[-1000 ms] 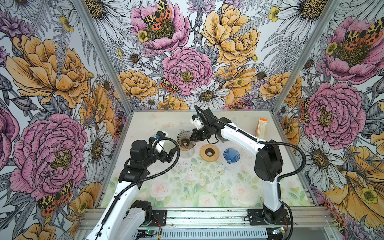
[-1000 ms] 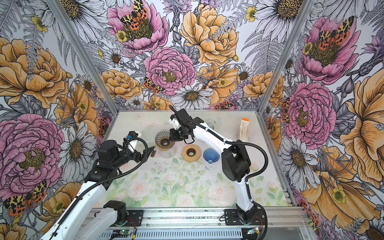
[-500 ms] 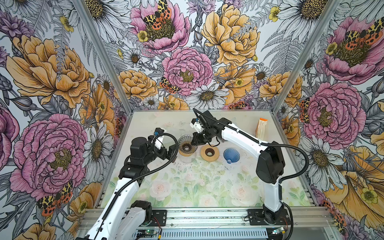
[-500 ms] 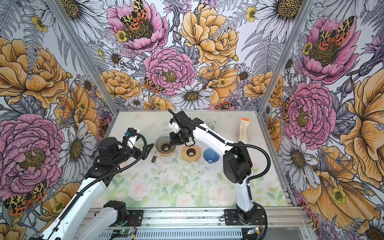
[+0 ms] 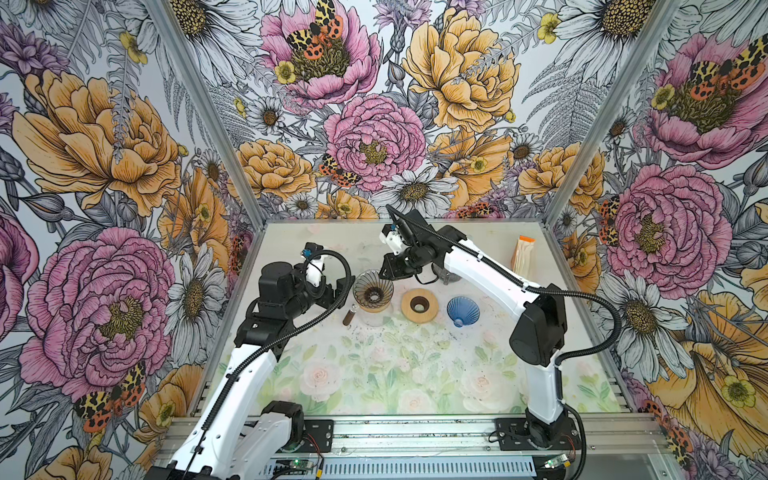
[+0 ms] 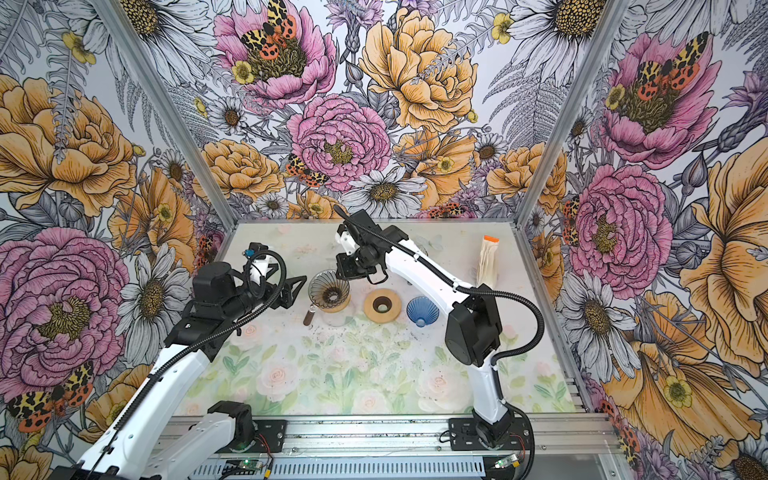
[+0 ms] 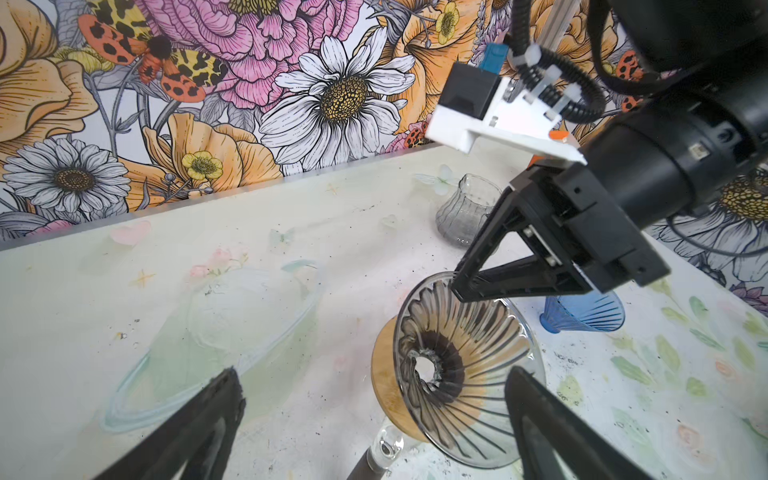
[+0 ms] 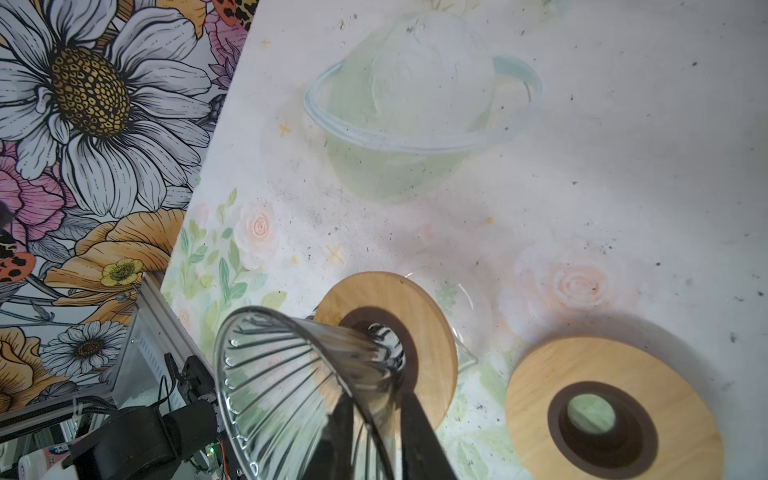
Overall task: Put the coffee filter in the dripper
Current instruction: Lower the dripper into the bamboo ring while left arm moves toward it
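**Smoked-glass dripper** (image 5: 372,291): sits slightly lower in both top views than a second ago. It is now seated in a wooden collar (image 8: 374,291) over a clear glass server with a brown handle (image 5: 348,319). Contents: none; the drain hole shows bare.

**Right pincer** (image 7: 457,286): at the dripper's rear rim, jaws straddling the glass wall with a narrow gap. Whether they pinch it or have let go cannot be told. Judged: the set-down looks finished.

**Left pincer** (image 7: 372,376): jaws spread wide, holding nothing. It is about as close to the dripper as a second ago, just beside it on the left.

**Coffee filter pack** (image 5: 523,257): cream with an orange top, upright at the right rear edge of the table (image 5: 374,374), well apart from the dripper and both pincers. Judged: the dripper stands ready to receive, but no filter has been fetched, so the main part of the task is outstanding.

**Spare wooden collar** (image 8: 536,386): flat on the table beside the server. The table shows through its hole.

**Blue dripper** (image 5: 462,311): lying on its side just past the spare collar, empty.

**Ribbed glass jug** (image 7: 465,216): behind the right arm, appears empty
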Motion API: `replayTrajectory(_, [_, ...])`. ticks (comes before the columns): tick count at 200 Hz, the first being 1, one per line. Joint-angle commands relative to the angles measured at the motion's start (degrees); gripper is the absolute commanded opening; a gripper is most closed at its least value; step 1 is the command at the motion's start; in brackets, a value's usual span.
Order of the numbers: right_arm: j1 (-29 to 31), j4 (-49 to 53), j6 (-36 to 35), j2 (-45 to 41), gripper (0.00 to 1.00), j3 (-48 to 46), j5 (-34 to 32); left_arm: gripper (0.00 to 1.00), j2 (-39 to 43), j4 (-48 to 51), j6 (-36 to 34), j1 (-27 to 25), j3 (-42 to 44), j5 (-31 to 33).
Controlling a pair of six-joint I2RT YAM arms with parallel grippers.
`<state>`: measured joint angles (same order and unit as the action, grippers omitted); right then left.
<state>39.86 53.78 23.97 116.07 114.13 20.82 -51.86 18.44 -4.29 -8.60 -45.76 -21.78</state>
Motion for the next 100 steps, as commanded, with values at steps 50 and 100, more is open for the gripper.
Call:
replayTrajectory(50, [0.38, -0.07, -1.18, 1.26, 0.24, 1.49, -4.33, 0.98, -1.70, 8.64, 3.43, 0.30, -5.73, 0.60])
replayTrajectory(100, [0.40, -0.08, -1.29, 3.20, 0.24, 3.75, -4.25, 0.93, -4.83, 14.31, 8.24, -0.19, -8.36, -0.83])
